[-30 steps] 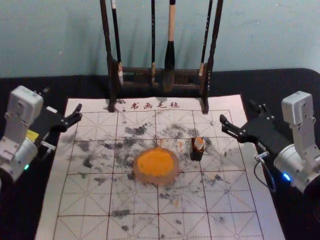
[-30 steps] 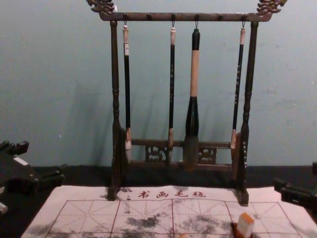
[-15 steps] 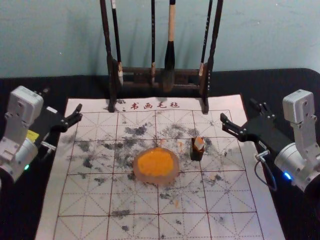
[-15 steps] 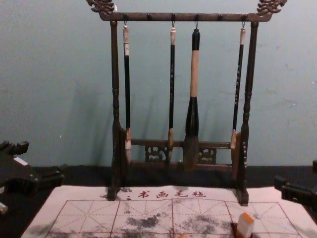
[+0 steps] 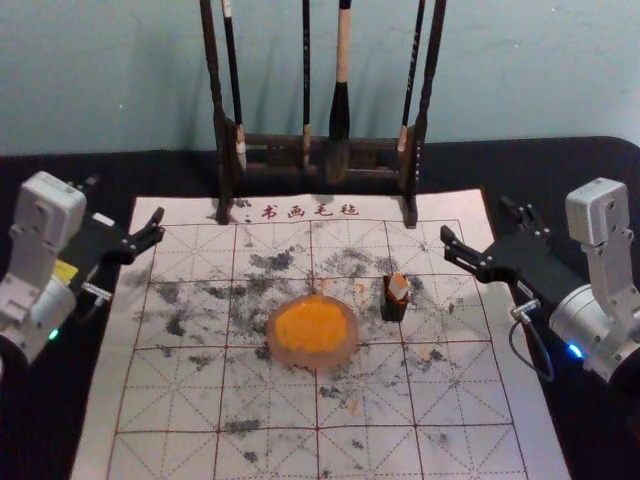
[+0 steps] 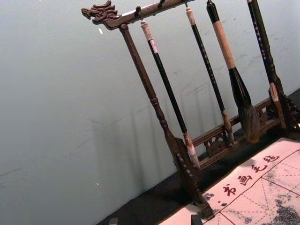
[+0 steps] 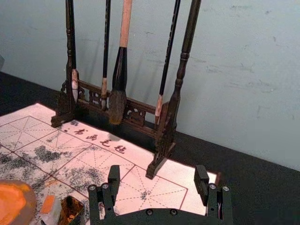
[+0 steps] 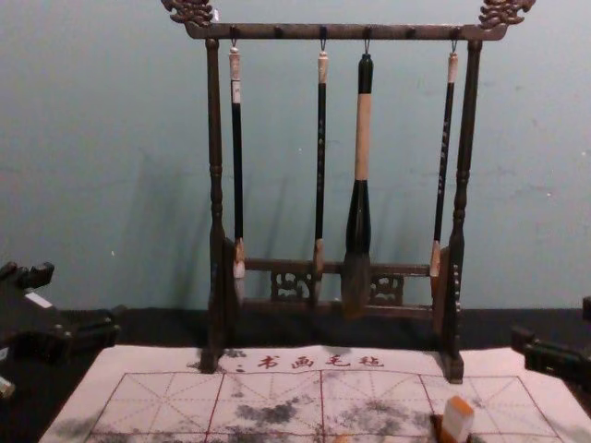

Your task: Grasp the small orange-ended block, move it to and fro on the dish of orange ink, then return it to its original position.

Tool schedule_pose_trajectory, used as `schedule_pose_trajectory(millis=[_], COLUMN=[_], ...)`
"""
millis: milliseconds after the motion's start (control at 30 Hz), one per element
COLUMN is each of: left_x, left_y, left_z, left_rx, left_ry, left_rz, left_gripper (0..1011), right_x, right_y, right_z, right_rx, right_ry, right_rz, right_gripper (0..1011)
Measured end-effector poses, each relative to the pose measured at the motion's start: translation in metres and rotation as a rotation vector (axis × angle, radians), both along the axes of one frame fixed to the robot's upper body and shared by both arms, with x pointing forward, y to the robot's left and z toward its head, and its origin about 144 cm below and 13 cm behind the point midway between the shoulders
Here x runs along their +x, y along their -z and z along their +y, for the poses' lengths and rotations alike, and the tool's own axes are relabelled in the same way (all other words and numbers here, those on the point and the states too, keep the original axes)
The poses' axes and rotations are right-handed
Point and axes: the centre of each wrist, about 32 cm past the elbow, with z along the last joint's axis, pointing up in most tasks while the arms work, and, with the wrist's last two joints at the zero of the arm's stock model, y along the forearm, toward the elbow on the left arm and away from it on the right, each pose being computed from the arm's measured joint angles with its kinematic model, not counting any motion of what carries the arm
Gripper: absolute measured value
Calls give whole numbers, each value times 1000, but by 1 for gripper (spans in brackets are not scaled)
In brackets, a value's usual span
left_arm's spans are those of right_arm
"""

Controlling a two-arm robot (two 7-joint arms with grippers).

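Where the block (image 5: 398, 289) leans, an askew grip could twist it

Block tilted in or against dark box (image 5: 393, 311), cannot tell which; beside ink dish (image 5: 315, 358). Right tool (image 7: 157, 176) spread, to block's right; left tool (image 6: 154, 221) spread, opposite side. One finger striking first may topple box; heavy strokes may slide dish.

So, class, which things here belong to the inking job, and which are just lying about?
For the job:
- orange-ended block
- dish of orange ink
- small dark box, probably the block's holder
- right gripper, likely

Just there:
- hanging brushes
- their rack
- gridded mat underneath
- left gripper, seemingly idle
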Motion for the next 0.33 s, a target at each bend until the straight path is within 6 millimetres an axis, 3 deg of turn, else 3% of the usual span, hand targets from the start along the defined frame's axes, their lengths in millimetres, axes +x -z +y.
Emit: schedule_pose_trajectory(millis=[333], left_x=[0], left_y=[0], left_z=[0], left_rx=[0], left_ry=[0], left_rz=[0], left_gripper=[1001], right_x=[0], right_y=[0], right_z=[0], right_rx=[0], right_ry=[-1], right_rz=[1], right_gripper=[1002])
